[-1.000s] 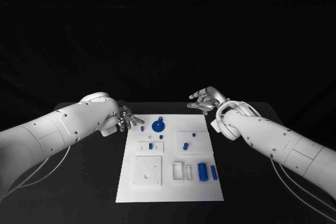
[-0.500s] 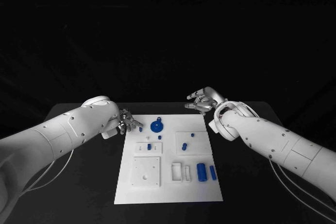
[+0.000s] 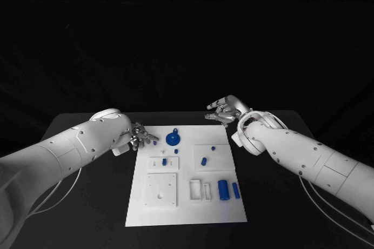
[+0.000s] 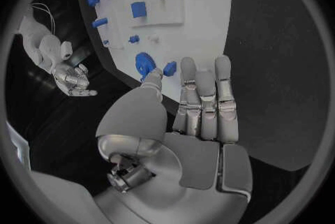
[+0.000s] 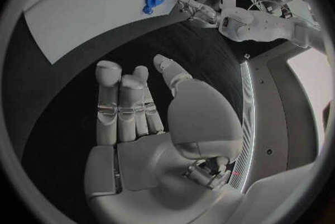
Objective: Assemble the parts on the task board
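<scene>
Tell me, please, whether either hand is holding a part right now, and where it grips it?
Nothing is held. The left hand and the right hand both have bare fingers and empty palms.

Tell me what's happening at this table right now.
A two-armed robot is set up to assemble small blue parts on a white task board. Neither hand holds anything. The left hand hovers at the board's far left corner, near the round blue part. The right hand is raised beyond the far right corner, empty. The other blue parts lie untouched on the board.
</scene>
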You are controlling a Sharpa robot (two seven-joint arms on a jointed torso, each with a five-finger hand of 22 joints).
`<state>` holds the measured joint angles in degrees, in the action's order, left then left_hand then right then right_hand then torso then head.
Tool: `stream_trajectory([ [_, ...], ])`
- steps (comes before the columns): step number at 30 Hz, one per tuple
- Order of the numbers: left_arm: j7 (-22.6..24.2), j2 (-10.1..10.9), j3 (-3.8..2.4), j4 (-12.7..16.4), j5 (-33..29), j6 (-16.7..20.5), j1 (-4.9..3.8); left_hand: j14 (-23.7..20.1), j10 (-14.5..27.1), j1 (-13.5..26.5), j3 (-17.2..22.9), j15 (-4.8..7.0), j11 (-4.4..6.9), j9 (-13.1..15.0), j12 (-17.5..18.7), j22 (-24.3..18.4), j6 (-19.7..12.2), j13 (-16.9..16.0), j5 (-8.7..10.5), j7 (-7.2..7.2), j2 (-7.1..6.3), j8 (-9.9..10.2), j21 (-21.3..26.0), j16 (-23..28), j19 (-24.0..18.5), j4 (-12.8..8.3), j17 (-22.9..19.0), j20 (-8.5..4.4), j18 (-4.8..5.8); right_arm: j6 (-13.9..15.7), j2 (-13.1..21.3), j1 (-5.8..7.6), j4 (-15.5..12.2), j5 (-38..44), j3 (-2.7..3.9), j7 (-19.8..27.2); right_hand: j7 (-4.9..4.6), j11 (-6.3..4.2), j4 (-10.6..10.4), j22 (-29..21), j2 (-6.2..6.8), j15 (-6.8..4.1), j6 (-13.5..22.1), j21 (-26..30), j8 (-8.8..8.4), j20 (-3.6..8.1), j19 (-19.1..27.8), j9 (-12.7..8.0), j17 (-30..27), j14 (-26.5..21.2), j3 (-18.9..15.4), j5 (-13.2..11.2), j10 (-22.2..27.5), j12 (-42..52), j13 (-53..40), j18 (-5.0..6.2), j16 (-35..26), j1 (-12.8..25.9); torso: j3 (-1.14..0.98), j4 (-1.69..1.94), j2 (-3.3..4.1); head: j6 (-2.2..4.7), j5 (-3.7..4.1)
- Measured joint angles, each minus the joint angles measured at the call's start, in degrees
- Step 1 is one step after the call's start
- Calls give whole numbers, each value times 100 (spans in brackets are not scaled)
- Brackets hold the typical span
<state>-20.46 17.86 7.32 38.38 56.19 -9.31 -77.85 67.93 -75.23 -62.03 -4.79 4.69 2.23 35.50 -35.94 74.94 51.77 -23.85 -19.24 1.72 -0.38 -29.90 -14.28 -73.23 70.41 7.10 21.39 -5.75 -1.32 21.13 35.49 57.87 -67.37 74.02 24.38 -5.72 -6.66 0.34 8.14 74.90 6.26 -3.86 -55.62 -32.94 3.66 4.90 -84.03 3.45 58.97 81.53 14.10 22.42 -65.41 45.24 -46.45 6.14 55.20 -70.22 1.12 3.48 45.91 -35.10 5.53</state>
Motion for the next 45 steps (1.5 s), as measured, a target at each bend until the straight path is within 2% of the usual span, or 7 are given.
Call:
stream_trajectory([
  [11,62,-8,-1,-8,-93,1,2,0,0,0,0,0,0,8,0,-1,0,6,0,0,0,33,0,0,0,0,-6,0,0,0,-9,3,2,3,0,-10,0,0,0,0,0,0,0,0,0,0,0,0,0,0,0,0,0,0,0,0,0,0,4,4,3,-2,5],
  [18,83,-7,-5,-1,-146,1,2,0,0,-3,-35,0,0,30,0,-1,0,17,0,0,3,89,0,0,0,-35,-15,0,0,-2,-7,3,6,4,0,-19,1,0,0,0,0,0,-1,0,0,0,0,0,0,0,0,0,0,0,0,1,0,0,-1,4,7,-4,13],
  [26,98,-40,-5,-14,-190,-25,2,-16,0,-178,-45,16,0,30,0,-2,0,18,-28,0,178,119,0,1,0,-194,-15,0,0,-7,-24,4,10,5,0,-27,1,0,0,0,0,0,-1,0,0,0,0,0,0,0,0,0,0,0,-1,0,1,0,-5,4,7,-1,18],
  [29,105,-54,-5,-41,-199,-43,2,-33,0,-243,-81,7,0,36,0,-2,16,18,-28,-16,242,156,0,1,1,-336,-15,0,0,-9,-26,5,11,5,0,-29,1,0,0,0,0,0,-1,0,0,0,0,0,0,0,0,0,0,0,-1,1,1,0,-5,4,7,-2,20],
  [35,113,-76,-5,-111,-212,-83,2,-39,2,-338,-56,1,2,33,0,-3,17,25,-27,-16,338,174,0,1,1,-425,-15,0,0,-13,-32,5,12,5,0,-35,1,0,0,0,0,0,-1,0,0,0,0,0,-1,0,0,0,0,0,-1,0,1,0,-4,3,7,-2,25],
  [42,123,-113,-5,-145,-222,-134,2,-39,20,-391,-47,0,20,5,0,-3,16,30,-27,-16,390,213,0,1,1,-467,-20,0,1,-16,-43,7,9,7,0,-39,1,0,0,2,0,0,-1,0,0,0,0,0,-1,0,0,0,0,0,-1,0,1,0,-2,-2,8,-1,39],
  [45,127,-120,-4,-159,-226,-148,2,-39,20,-401,-28,1,21,-6,0,-3,16,30,-50,-16,461,213,0,1,1,-485,-20,0,1,-17,-43,7,9,7,0,-40,1,0,0,4,0,0,-1,0,0,0,0,0,-1,0,0,0,0,0,-1,0,1,0,-3,-2,11,0,47],
])
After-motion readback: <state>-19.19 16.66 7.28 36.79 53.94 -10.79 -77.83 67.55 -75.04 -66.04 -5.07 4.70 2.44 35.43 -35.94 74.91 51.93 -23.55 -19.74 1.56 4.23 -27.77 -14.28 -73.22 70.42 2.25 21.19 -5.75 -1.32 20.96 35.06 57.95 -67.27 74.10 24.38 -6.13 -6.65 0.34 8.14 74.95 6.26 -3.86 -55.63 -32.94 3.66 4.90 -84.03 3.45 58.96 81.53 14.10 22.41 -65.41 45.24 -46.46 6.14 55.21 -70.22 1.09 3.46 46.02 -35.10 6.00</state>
